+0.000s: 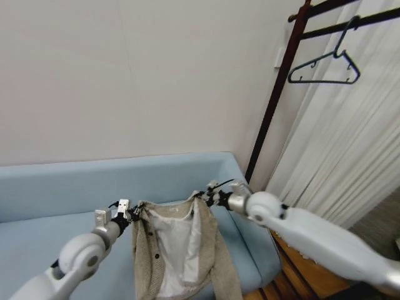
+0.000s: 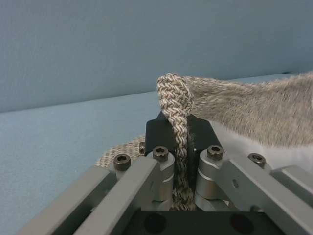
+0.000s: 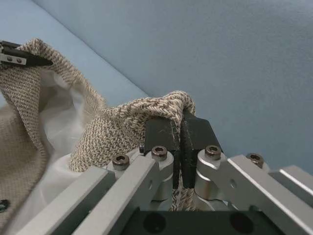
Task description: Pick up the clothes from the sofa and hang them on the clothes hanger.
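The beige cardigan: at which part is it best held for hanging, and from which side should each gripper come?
Grip the cardigan at its two shoulder folds beside the neckline, coming from the front of the sofa. The left gripper and right gripper are shut there, so it hangs open and flat, probably easy to hang.

White curtain (image 1: 350, 162) (beside pale wall (image 1: 125, 75))

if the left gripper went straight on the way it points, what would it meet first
Probably the sofa backrest, beyond the cardigan edge that the left gripper is shut on; how far off is unclear.
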